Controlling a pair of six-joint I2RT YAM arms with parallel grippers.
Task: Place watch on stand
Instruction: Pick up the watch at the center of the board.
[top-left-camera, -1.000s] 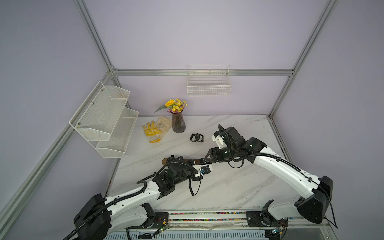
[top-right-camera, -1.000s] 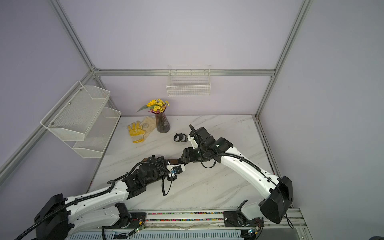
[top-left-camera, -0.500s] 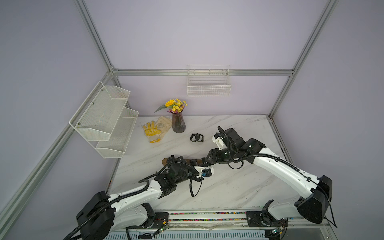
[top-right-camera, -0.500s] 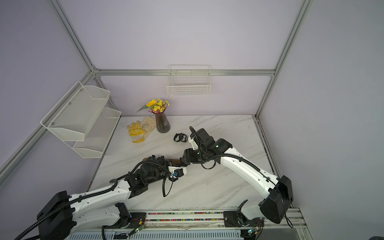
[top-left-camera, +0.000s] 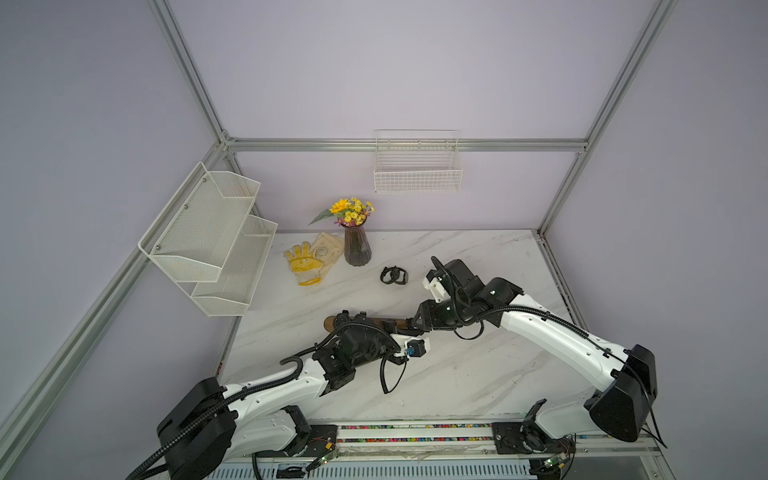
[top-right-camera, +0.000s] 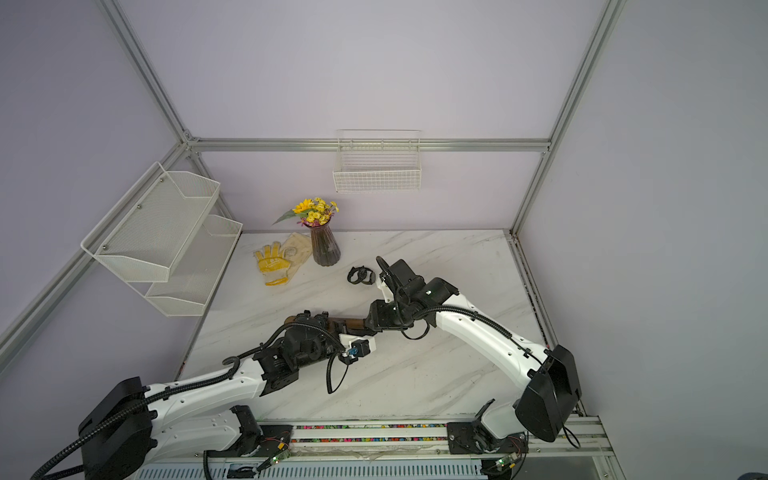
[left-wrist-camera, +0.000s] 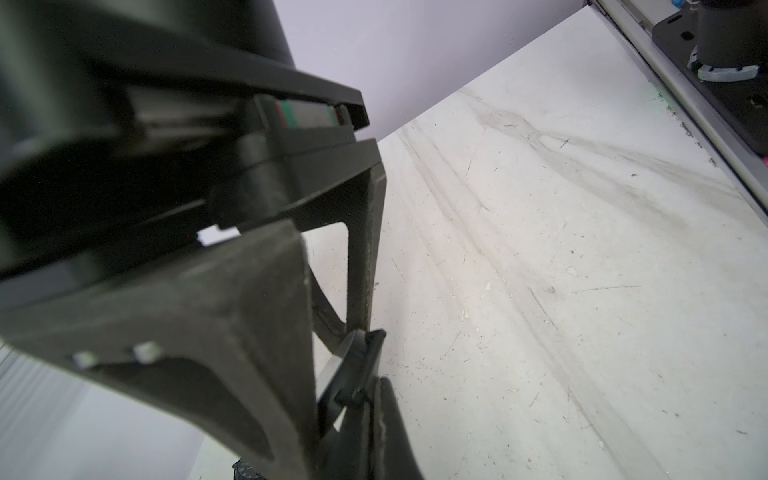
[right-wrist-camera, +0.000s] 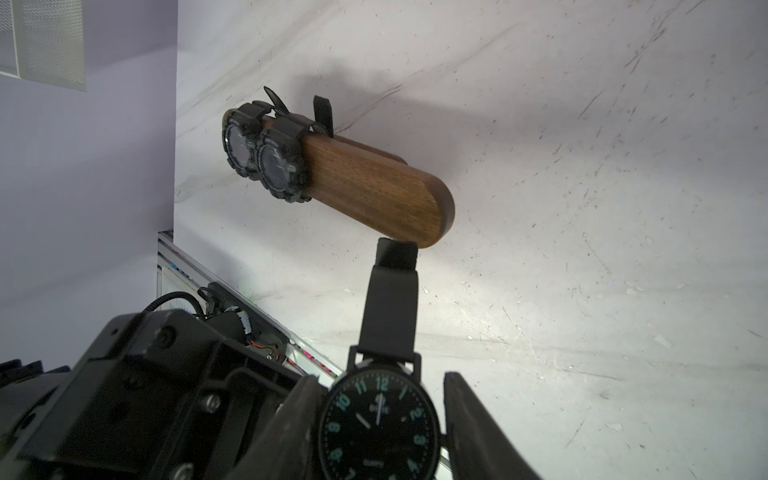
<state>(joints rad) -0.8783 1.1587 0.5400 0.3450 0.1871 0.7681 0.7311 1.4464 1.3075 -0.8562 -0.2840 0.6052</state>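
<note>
Marble tabletop (top-left-camera: 478, 374), lilac walls. The watch (right-wrist-camera: 380, 419) was bracketed low centre in the right wrist view by the right gripper (right-wrist-camera: 380, 388); clamped or not couldn't be told. A strap (left-wrist-camera: 361, 370) was pinched by the left gripper (left-wrist-camera: 353, 361), jaws pressed together. Probably best lined up squarely with the bare rounded end of the stand (right-wrist-camera: 374, 183). Its other end, upper left, was hogged by two chunky watches (right-wrist-camera: 266, 153).

Left end effector (left-wrist-camera: 351, 336) clamped, right end effector (right-wrist-camera: 380, 384) jaws apart, tips close together.

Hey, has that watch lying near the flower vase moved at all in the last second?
No. The loose watch keeps the same gap from the vase.
</note>
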